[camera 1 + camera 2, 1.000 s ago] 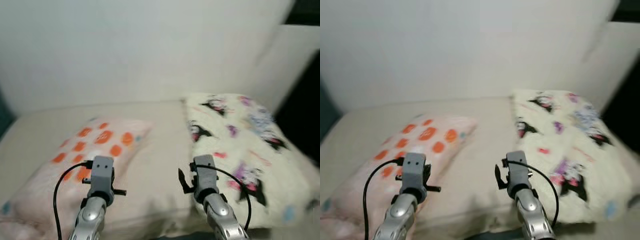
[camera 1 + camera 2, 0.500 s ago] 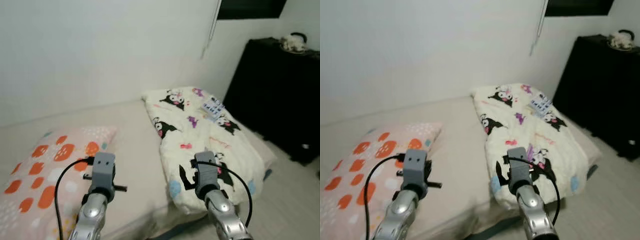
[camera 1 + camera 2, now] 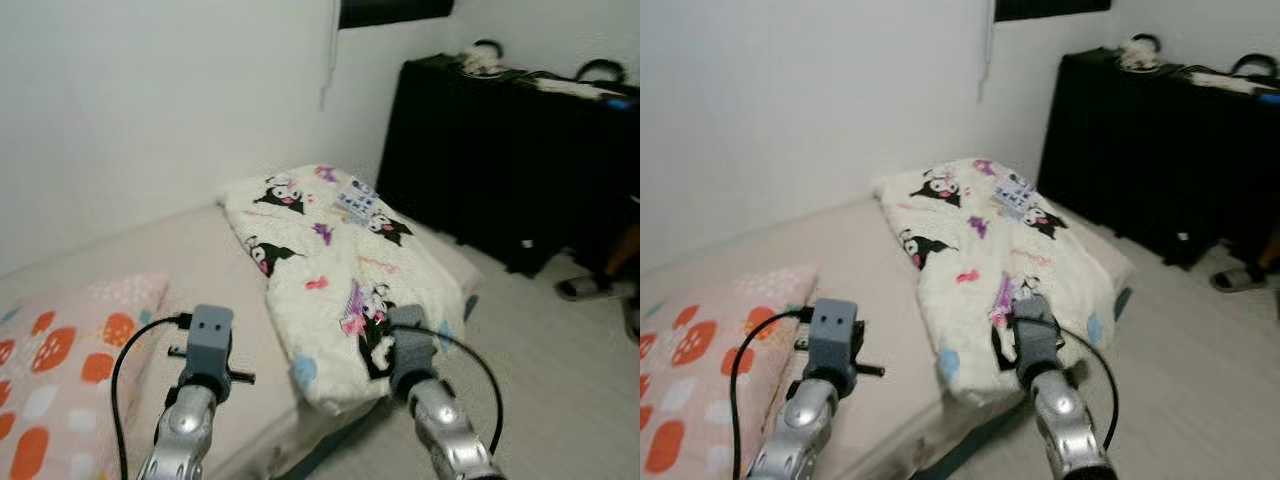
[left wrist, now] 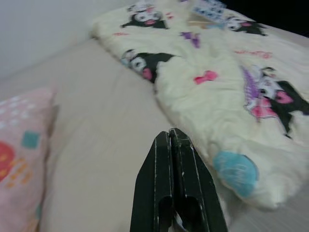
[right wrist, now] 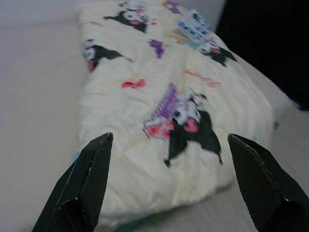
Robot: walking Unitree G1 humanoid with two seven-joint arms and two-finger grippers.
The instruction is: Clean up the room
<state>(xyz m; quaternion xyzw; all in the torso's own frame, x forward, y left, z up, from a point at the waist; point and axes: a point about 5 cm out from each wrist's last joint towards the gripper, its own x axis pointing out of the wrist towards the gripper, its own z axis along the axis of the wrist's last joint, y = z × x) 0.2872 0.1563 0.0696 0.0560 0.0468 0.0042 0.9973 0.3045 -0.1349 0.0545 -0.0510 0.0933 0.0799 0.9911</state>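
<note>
We are looking at a cream blanket [image 3: 345,270] printed with black cartoon characters, lying folded along the right part of the bed [image 3: 190,260], its near end hanging at the bed's corner. A small printed packet [image 3: 357,198] is resting on the blanket's far half. A pink pillow [image 3: 55,360] with orange spots is lying on the bed's left side, well apart from the blanket. We are holding the left gripper [image 4: 170,140] over the bare sheet between pillow and blanket, its fingers pressed together and holding nothing. We are holding the right gripper [image 5: 169,159] above the blanket's near end, its fingers [image 5: 91,169] spread wide and gripping nothing. A black cabinet [image 3: 500,150] is standing beyond the bed against the white wall [image 3: 150,100], with grey floor [image 3: 560,370] to the right.
</note>
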